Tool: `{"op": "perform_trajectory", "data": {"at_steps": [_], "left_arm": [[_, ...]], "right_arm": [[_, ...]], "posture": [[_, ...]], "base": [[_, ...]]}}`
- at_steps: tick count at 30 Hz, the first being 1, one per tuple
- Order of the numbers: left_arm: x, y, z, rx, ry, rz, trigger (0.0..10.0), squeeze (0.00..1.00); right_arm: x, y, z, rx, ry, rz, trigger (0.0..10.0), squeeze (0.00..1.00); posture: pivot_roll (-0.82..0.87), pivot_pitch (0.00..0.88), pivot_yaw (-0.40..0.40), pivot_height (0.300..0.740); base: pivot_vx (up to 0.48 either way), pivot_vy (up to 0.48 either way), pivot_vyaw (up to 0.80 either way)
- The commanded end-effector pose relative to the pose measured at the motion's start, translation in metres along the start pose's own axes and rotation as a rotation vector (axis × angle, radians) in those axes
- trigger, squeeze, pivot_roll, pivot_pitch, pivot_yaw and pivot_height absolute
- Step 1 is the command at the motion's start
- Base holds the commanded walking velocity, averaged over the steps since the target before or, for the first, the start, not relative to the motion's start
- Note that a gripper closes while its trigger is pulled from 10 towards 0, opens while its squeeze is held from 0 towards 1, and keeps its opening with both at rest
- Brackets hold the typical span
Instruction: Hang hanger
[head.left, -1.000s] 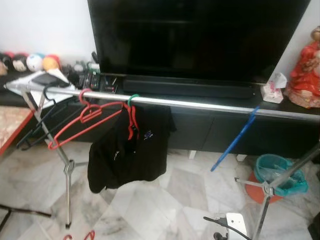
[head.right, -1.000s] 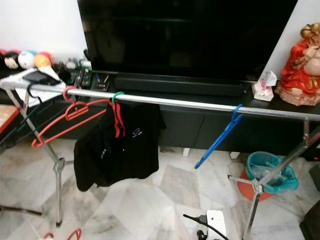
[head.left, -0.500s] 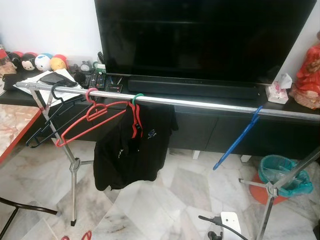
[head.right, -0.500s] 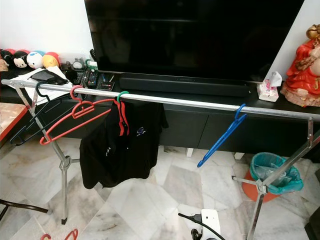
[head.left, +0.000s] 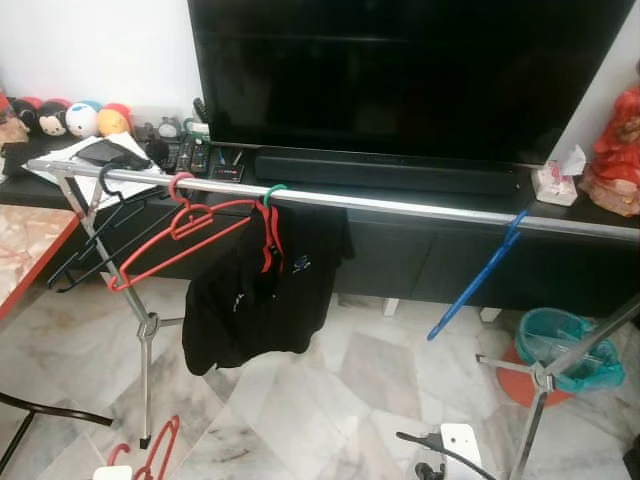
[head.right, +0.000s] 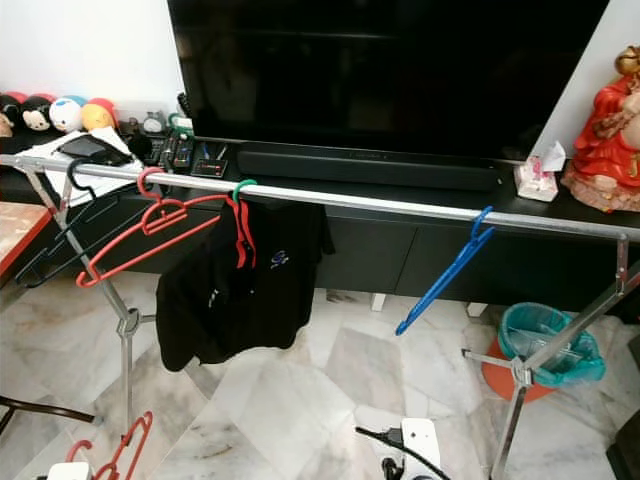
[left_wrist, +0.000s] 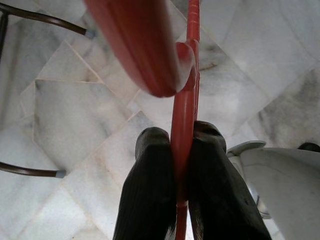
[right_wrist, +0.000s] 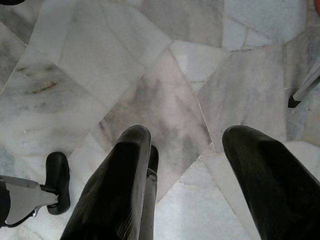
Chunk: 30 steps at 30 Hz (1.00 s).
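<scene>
Left gripper is clamped on the shaft of a red hanger, low above the marble floor. Up and ahead of it runs the steel rail, carrying a second red hanger, a black shirt and, farther right, a blue hanger. Right gripper hangs idle over the floor, fingers spread and empty.

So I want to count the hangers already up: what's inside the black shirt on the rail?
A hanger with a green hook shows at the collar of the black shirt on the rail. Its arms are covered by the cloth.
</scene>
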<state>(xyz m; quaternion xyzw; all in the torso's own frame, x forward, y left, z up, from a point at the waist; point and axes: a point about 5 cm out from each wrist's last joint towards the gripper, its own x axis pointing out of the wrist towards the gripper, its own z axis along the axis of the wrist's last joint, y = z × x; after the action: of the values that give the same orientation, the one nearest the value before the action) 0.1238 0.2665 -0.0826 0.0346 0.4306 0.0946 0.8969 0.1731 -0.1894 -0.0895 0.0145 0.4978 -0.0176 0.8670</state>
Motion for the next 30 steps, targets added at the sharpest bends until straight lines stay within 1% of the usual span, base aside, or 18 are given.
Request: {"op": "perform_trajectory", "data": {"at_steps": [1,7,20,27,30], "left_arm": [[0.000,-0.003,-0.001,0.002,0.006,0.001,10.0,0.00],[0.001,-0.005,0.001,0.003,0.002,-0.004,10.0,0.00],[0.003,-0.001,0.007,0.009,-0.006,0.007,10.0,0.00],[0.007,-0.009,0.015,0.020,-0.023,-0.014,10.0,0.00],[0.007,-0.009,0.017,0.029,-0.025,-0.018,10.0,0.00]], "right_arm": [[0.000,-0.004,0.000,-0.001,0.002,-0.012,10.0,0.00],[-0.001,-0.005,0.000,-0.003,0.003,-0.012,10.0,0.00],[0.000,-0.003,0.000,-0.002,0.002,-0.010,10.0,0.00],[0.000,-0.001,0.002,0.003,-0.003,-0.008,10.0,0.00],[0.000,0.000,0.004,0.009,-0.008,-0.008,10.0,0.00]], "posture": [[0.14,0.000,-0.069,0.740],[0.14,0.000,-0.070,0.740],[0.14,0.000,-0.067,0.740],[0.15,0.000,-0.063,0.740],[0.14,0.000,-0.058,0.740]], "base": [[0.000,-0.285,0.00],[0.000,-0.287,0.00],[0.000,-0.299,0.00],[0.000,-0.331,0.00],[0.000,-0.337,0.00]]}}
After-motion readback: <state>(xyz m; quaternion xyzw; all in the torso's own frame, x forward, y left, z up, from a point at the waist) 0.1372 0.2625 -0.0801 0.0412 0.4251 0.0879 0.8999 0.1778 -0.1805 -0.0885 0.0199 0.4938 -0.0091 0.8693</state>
